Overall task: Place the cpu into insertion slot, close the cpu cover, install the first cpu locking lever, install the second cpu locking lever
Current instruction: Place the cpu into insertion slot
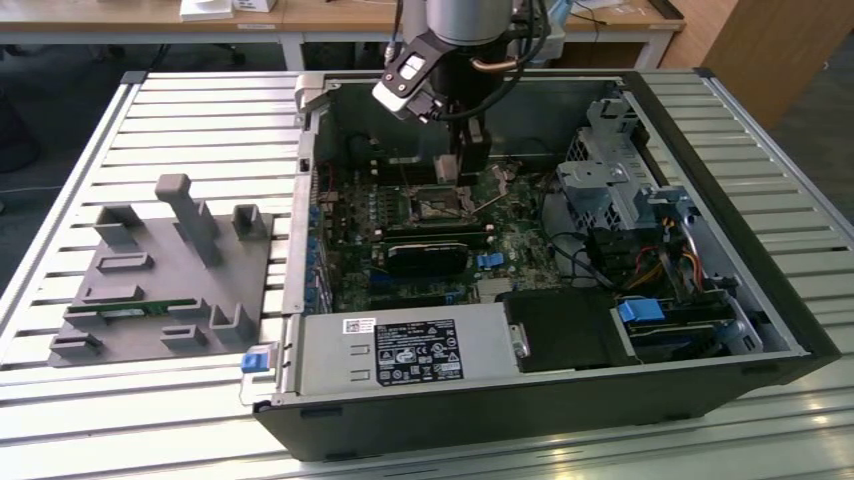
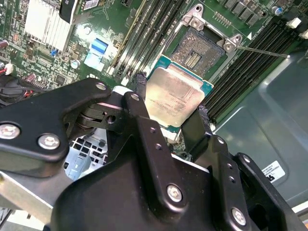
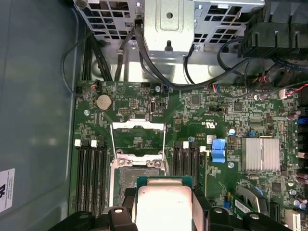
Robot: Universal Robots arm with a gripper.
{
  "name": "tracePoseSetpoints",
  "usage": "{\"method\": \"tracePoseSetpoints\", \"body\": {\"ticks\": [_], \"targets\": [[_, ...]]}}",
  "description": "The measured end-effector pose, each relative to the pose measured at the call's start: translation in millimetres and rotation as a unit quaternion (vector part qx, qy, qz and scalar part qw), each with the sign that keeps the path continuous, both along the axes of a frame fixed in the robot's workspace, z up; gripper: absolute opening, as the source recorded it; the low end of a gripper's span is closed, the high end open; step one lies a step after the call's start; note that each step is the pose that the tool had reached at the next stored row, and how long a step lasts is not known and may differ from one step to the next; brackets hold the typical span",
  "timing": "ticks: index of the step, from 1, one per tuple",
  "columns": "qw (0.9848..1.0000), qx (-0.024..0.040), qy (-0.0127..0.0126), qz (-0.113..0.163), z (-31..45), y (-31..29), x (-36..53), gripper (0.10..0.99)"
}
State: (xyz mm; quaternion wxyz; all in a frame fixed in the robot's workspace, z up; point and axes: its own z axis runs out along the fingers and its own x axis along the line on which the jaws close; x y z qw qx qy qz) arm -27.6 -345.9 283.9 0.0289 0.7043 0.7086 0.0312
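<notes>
My gripper (image 2: 173,103) is shut on the cpu (image 2: 175,98), a flat square chip with a dull silver top and a green rim, pinched by its two opposite edges between black fingers (image 2: 139,85). The chip hangs just above the motherboard, beside the bare insertion slot (image 2: 199,48), tilted slightly and not in it. In the first wrist view the cpu (image 3: 163,202) sits at the edge of the insertion slot (image 3: 137,177), with the cpu cover (image 3: 138,126) swung up open beyond it. In the exterior view the gripper (image 1: 461,172) hovers over the socket (image 1: 441,208) inside the case.
The open computer case (image 1: 787,330) lies on a slatted table. A black card (image 1: 427,255), memory slots (image 3: 91,168), a finned heatsink (image 3: 260,154), a blue clip (image 3: 218,149) and cables surround the socket. A thin lever rod (image 2: 262,50) juts out. A grey fixture tray (image 1: 167,270) lies beside the case.
</notes>
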Motion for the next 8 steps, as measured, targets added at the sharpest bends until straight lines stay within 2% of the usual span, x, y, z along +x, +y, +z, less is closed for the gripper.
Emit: {"method": "tracePoseSetpoints", "body": {"ticks": [8], "targets": [[1.0, 0.0001, -0.0001, 0.0, -3.0, 0.0, 0.0, 0.541]]}}
